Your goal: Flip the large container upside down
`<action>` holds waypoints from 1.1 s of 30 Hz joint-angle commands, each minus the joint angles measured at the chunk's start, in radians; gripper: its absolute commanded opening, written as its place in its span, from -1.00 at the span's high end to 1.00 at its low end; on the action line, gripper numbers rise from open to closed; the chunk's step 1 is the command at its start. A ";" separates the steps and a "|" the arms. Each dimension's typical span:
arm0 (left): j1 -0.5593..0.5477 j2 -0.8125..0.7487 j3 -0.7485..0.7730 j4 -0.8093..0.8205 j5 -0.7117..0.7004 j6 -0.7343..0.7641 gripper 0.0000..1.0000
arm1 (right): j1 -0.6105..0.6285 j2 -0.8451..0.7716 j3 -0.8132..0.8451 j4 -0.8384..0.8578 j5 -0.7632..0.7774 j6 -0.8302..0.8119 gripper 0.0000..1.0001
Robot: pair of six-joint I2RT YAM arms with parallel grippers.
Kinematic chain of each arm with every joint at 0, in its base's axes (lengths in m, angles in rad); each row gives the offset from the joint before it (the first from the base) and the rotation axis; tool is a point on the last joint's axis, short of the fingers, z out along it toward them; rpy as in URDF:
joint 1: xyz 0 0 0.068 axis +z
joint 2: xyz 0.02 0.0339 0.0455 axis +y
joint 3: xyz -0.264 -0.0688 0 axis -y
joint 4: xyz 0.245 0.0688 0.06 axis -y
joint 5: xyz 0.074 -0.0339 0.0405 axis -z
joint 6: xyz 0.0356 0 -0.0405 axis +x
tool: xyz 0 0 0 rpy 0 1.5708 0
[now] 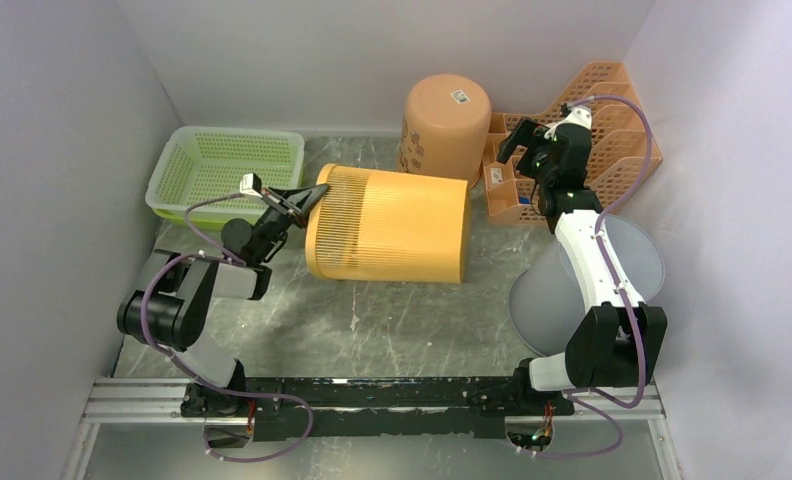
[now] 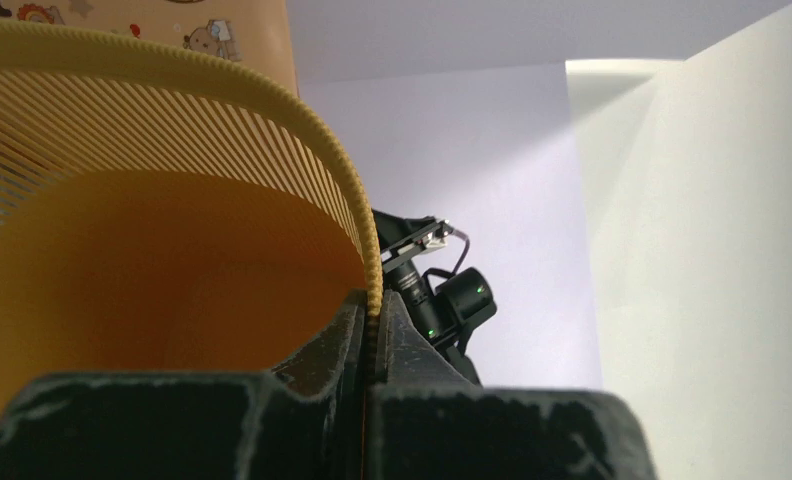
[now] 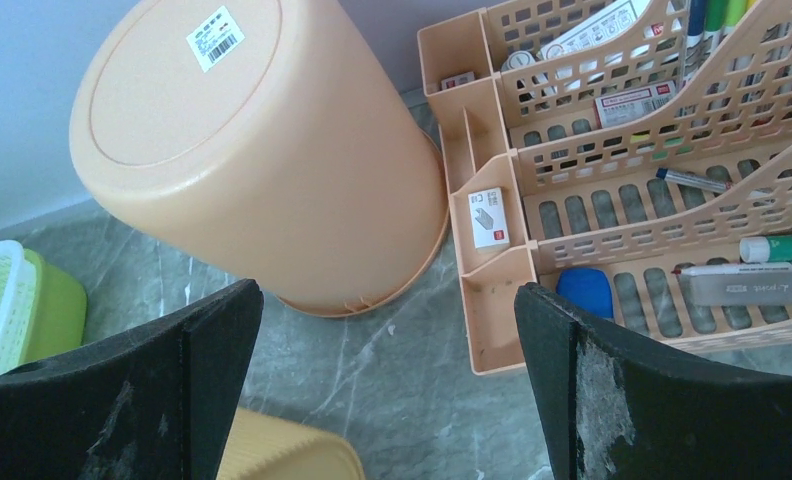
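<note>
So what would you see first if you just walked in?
The big yellow slatted basket lying on its side in the middle of the table, with the left gripper pinching its rim. Behind it a peach bucket stands upside down beside an orange desk organiser, and the right gripper hovers open there.

Your top camera looks down from above the near edge over the whole grey marbled table. Your left wrist camera sits right against the rim of the yellow slatted plastic basket, facing upward. Your right wrist camera looks down from nearby on the upturned peach plastic bucket and the peach perforated desk organiser; the top view shares both.
</note>
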 commanded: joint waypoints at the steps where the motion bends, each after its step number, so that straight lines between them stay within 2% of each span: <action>1: -0.036 -0.015 0.006 0.342 -0.055 -0.106 0.87 | -0.012 0.014 0.008 0.021 0.007 -0.004 -1.00; 7: -0.213 0.073 0.129 0.341 -0.149 -0.104 0.87 | -0.017 0.014 0.024 0.016 0.007 -0.004 -1.00; 19: -0.320 0.176 0.342 0.343 -0.241 -0.129 0.86 | -0.026 0.013 0.008 0.020 0.004 -0.002 -1.00; 26: -0.292 0.228 0.187 0.345 -0.249 -0.126 0.86 | -0.026 0.012 0.002 0.023 0.001 -0.005 -1.00; 33: -0.135 0.184 0.005 0.343 -0.186 -0.082 0.87 | -0.028 0.019 -0.005 0.030 -0.013 0.002 -1.00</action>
